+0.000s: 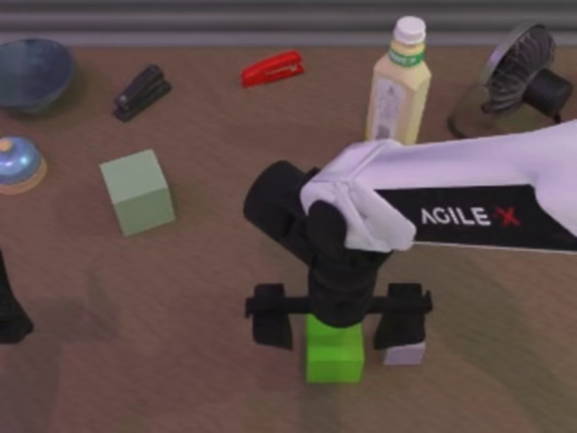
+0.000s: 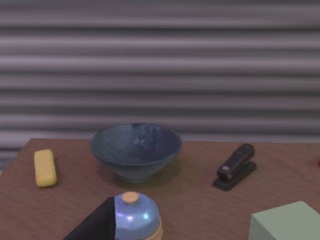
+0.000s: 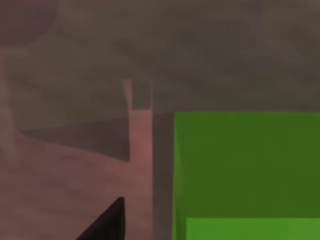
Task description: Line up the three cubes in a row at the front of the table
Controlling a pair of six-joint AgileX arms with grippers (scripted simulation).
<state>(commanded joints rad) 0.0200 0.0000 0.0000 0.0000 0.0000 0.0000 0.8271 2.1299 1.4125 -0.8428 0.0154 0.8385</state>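
My right gripper point(image 1: 335, 317) hangs low in the frame's centre with jaws spread wide, straddling the medium bright lime-green matte cube point(image 1: 334, 349), which sits on the brown wood-grain table point(image 1: 180, 361) just beside the small lavender matte cube point(image 1: 405, 353). I judge the lime cube is being set down, so I should lift straight up (one finger stands close over the lavender one) without nudging either. The large pale sage-green matte cube point(image 1: 137, 191) waits at upper left, well apart. My left arm is parked at the left edge; I cannot tell its jaws. Only the right wrist view shows the lime cube's face point(image 3: 245, 170) flat on the wood; only the left wrist view shows a yellow bar point(image 2: 45, 167).
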